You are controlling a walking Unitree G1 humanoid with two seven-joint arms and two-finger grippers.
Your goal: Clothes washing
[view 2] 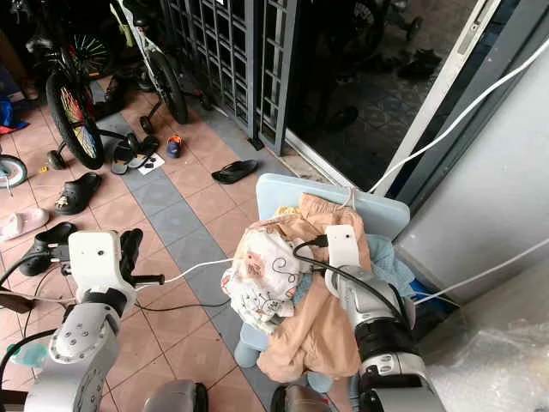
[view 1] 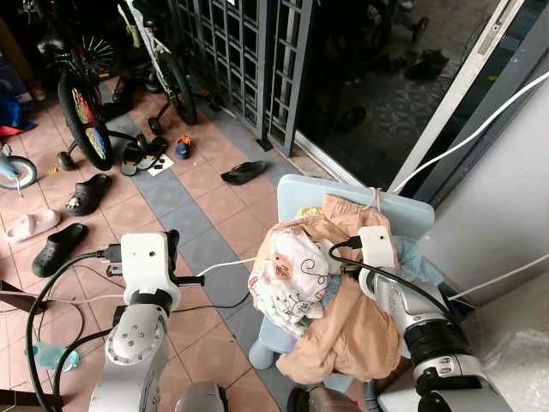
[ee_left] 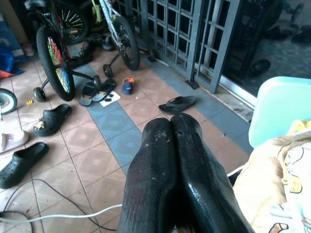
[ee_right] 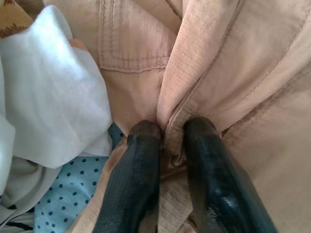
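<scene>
A heap of clothes (view 1: 330, 292) lies piled on a light blue plastic chair (view 1: 403, 212), spilling over its front edge: a peach-coloured garment (ee_right: 228, 73), a white printed cloth (view 1: 290, 276) toward the chair's left edge, and a blue dotted fabric (ee_right: 68, 191) underneath. The right gripper (ee_right: 167, 133) is buried in the pile, its two black fingers (ee_right: 141, 160) clamped on a fold of the peach-coloured garment. The left gripper (ee_left: 171, 126) hangs over the tiled floor (view 1: 202, 232) beside the chair's left edge, fingertips pressed together, holding nothing. Sandals (view 1: 244, 172) and bicycles (view 1: 84, 112) stand farther off by the metal gate (view 1: 249, 60).
</scene>
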